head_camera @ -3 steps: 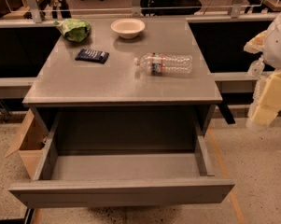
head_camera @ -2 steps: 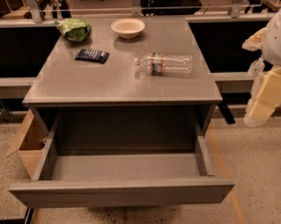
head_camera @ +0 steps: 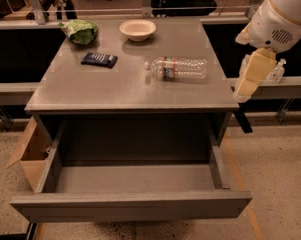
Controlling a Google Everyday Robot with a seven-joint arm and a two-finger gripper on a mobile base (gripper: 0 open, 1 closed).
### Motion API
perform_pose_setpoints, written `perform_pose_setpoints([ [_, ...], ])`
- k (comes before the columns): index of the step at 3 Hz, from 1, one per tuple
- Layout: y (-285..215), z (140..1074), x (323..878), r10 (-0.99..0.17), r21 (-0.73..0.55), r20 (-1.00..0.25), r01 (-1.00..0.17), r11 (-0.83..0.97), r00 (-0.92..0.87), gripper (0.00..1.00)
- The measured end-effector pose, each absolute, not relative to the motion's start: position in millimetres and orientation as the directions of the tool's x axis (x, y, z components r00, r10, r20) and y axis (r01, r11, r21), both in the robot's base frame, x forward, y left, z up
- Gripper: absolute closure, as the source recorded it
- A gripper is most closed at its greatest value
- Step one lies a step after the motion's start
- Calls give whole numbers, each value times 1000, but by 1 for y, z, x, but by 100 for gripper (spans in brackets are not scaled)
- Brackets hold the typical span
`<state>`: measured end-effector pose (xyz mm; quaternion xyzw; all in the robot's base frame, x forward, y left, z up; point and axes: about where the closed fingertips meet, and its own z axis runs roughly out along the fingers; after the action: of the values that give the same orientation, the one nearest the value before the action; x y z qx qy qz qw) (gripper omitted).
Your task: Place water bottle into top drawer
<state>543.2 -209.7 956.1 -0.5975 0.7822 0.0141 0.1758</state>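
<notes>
On the grey desk (head_camera: 115, 91), toward its right half, the water bottle (head_camera: 177, 68) lies on its side, white cap pointing left toward the middle of the top, label band just behind the cap. Below the desk's front edge the top drawer (head_camera: 130, 204) stands pulled well out, and its inside shows nothing but bare grey floor, so the opening step looks done while the bottle itself is untouched. The gripper (head_camera: 243, 93) hangs off the desk's right edge, beyond the bottle and apart from it, pointing downward; it holds nothing that can be seen, and whether it is spread or closed I cannot tell from this angle. What is left, by my reading, is nearly all of the job: reach in over the desk, take the bottle, carry it forward past the front edge and lower it into the drawer (the bowl (head_camera: 137, 29), the green bag (head_camera: 81, 31) and the dark packet (head_camera: 99, 59) sit farther back and left, out of that path).
</notes>
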Motion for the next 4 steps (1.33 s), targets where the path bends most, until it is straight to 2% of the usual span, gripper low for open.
perform_pose_setpoints([
  [2, -181, 917, 646, -891, -205, -398, -925, 320, -220, 0],
  [4, -148, 886, 703, -873, -204, -446, -928, 313, -197, 0],
])
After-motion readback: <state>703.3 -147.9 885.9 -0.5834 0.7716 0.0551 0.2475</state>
